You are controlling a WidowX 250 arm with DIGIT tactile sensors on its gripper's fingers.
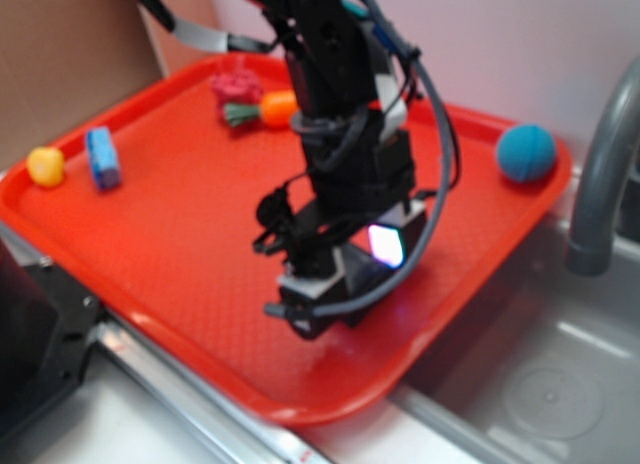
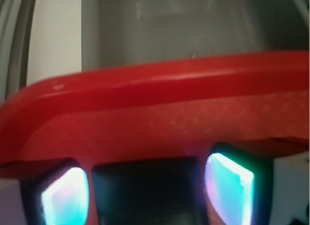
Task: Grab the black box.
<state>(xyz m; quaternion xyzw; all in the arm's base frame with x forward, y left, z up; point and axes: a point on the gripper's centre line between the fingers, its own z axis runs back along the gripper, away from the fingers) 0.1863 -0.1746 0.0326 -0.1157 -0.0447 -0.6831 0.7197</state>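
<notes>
In the wrist view the black box [image 2: 145,191] lies on the red tray [image 2: 160,113], close to the tray's near rim. It sits right between my gripper's [image 2: 145,186] two glowing pads [image 2: 65,196]. A thin strip of red tray shows between the left pad and the box. The right pad stands just beside the box with a narrow dark gap. The gripper is open and straddles the box. In the exterior view the gripper [image 1: 330,304] is lowered onto the tray [image 1: 150,254] near its front right edge, and it hides the box there.
A blue ball [image 1: 526,152] rests in the tray's far right corner. A yellow ball [image 1: 45,166] and a blue sponge block [image 1: 103,157] sit at the left, an orange toy [image 1: 278,107] and a pink toy [image 1: 237,84] at the back. A grey faucet [image 1: 600,184] and a metal sink [image 1: 550,384] are to the right.
</notes>
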